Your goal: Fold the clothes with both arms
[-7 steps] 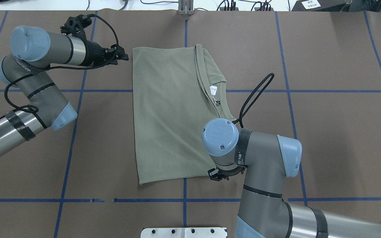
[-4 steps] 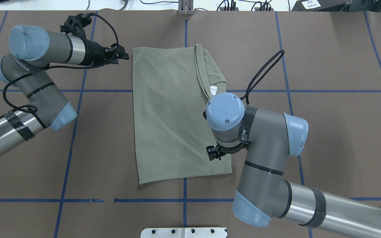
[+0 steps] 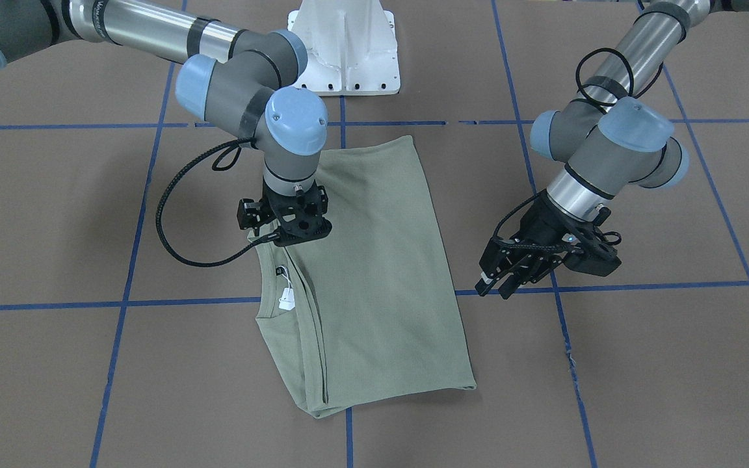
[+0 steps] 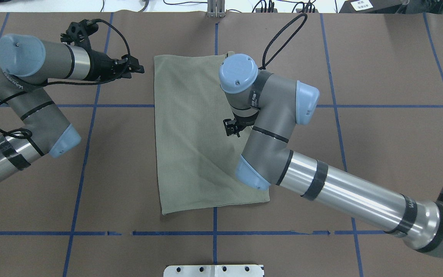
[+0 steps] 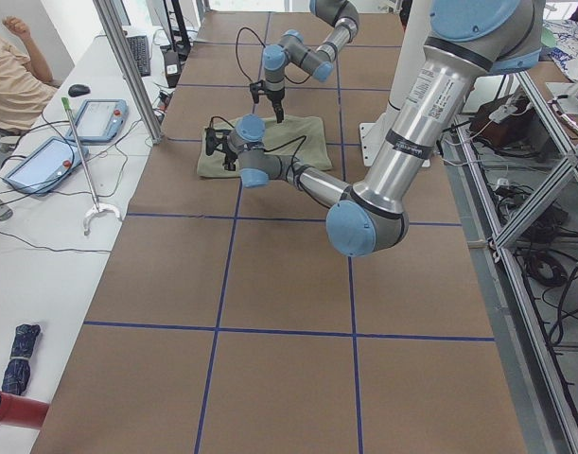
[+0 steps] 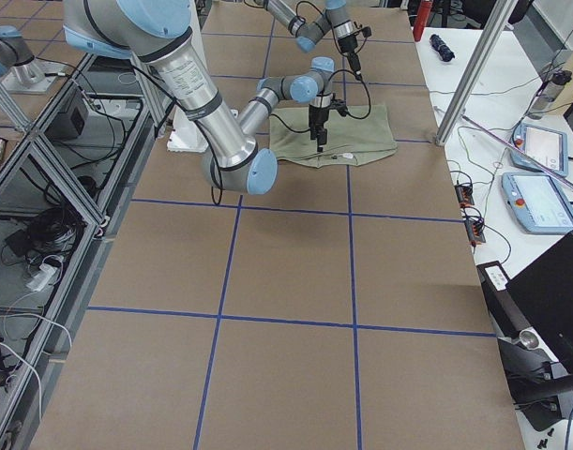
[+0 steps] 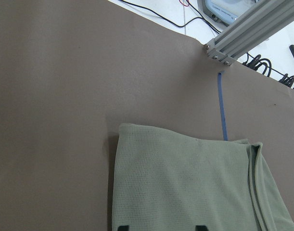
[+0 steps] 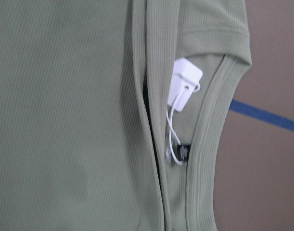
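The sage-green shirt (image 4: pixel 190 134) lies folded into a tall rectangle mid-table, also seen in the front view (image 3: pixel 374 279). Its ribbed collar, white hang tag (image 3: pixel 285 299) and small dark label (image 8: pixel 184 153) are on its right side. My right gripper (image 4: pixel 232 130) points down just above the shirt near the collar (image 3: pixel 302 235). It looks open and holds nothing. The right wrist view shows the tag (image 8: pixel 187 79) close below, with no fingers in frame. My left gripper (image 4: pixel 139 69) is open and empty, hovering left of the shirt's far left corner. Its fingertips (image 7: pixel 120 227) show apart.
The table is covered in brown paper with blue tape grid lines (image 4: pixel 214 232). The white pedestal base (image 4: pixel 214 270) sits at the near edge. A metal post (image 4: pixel 215 9) and cables lie along the far edge. Tablets and an operator are beside the table (image 5: pixel 43 161).
My right gripper has moved from the shirt's near right corner away from the robot along its right side to the collar; the shirt lies unchanged. My left arm has shifted slightly left.
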